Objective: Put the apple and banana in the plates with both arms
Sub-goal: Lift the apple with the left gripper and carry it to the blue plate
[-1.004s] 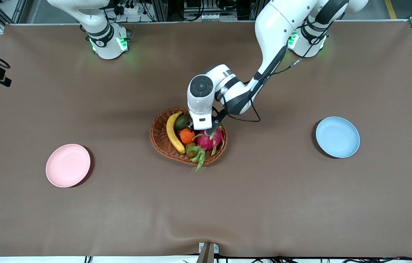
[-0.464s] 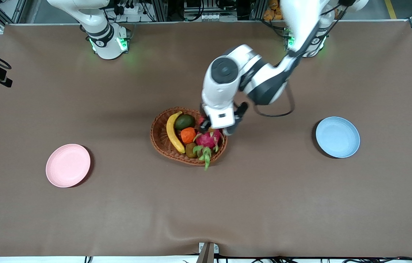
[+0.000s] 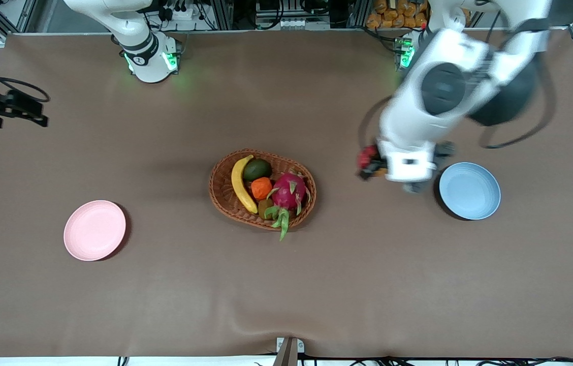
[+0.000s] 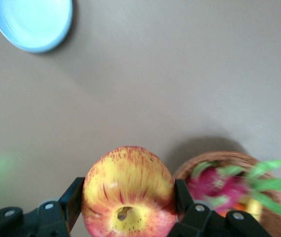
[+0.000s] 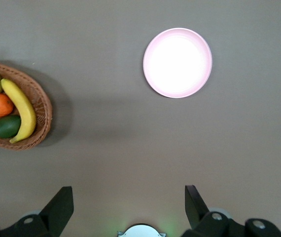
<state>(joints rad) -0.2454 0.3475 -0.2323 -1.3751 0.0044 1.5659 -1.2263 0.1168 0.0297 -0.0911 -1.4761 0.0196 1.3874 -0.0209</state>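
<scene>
Left pincer (image 4: 125,210) gripping apple (image 4: 128,192), hanging over desk (image 3: 368,264) between basket (image 3: 225,201) and blue plate (image 3: 469,190). Right pincer (image 5: 125,210) waiting wide open, high over desk. Banana (image 3: 241,184) lying in basket. Risk: smooth round apple slipping mid-swing, rolling off plate.

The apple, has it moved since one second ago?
Yes. The apple left the basket and is now held in the air by the left end effector beside the blue plate.

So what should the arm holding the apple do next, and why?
Probably carry it the last bit sideways until it is over the blue plate. The left gripper is shut on the apple over bare table beside that plate, not above it. The right gripper waits open.
</scene>
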